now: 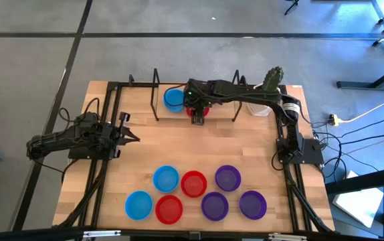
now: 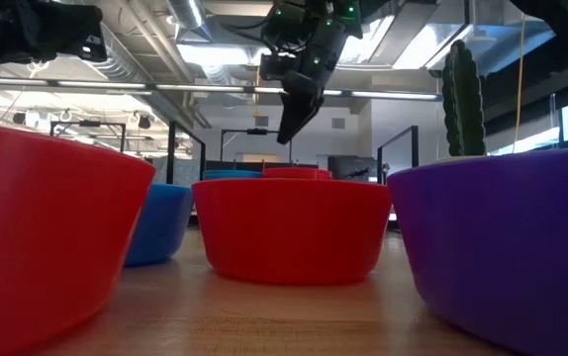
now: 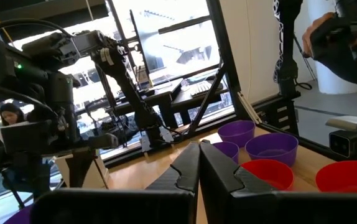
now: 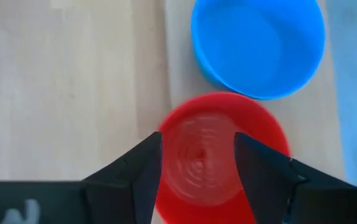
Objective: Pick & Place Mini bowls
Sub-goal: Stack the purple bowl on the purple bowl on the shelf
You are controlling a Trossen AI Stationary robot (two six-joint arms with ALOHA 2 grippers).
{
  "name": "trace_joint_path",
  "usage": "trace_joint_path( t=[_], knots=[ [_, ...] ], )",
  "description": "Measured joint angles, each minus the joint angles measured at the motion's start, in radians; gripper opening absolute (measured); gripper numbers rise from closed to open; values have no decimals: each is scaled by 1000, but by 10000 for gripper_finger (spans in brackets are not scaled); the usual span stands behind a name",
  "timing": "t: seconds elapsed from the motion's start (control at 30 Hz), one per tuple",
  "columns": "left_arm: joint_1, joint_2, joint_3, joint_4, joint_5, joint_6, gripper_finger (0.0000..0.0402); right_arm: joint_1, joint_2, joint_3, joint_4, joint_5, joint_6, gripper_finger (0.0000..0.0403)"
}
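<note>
Hovering right gripper (image 4: 197, 163), fingers apart, over red bowl (image 4: 225, 158); no legible writing.

Smooth plastic mini bowls (image 1: 194, 183) on matt wooden table (image 1: 199, 144).

Robotics lab, exposed ceiling ducts (image 2: 145, 59), desk monitors (image 2: 348, 166)

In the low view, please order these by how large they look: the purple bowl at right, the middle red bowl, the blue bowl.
1. Purple bowl
2. Middle red bowl
3. Blue bowl

Nearness to the camera causes the difference, so true sizes stay unsure.
</note>
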Motion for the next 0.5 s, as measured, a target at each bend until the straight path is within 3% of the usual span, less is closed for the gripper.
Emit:
trace_joint_path(
  t=[0.13,0.23,0.4,0.5],
  knots=[
    [0,0,0,0,0,0,8,8,-7,0,15,30,-23,174],
    [0,0,0,-1,0,0,7,30,-40,0,48,-10,-38,124],
    [0,0,0,-4,0,0,4,68,-118,0,171,-293,-38,16],
    [0,0,0,-12,0,0,5,104,-183,0,237,-406,11,14]
  ],
)
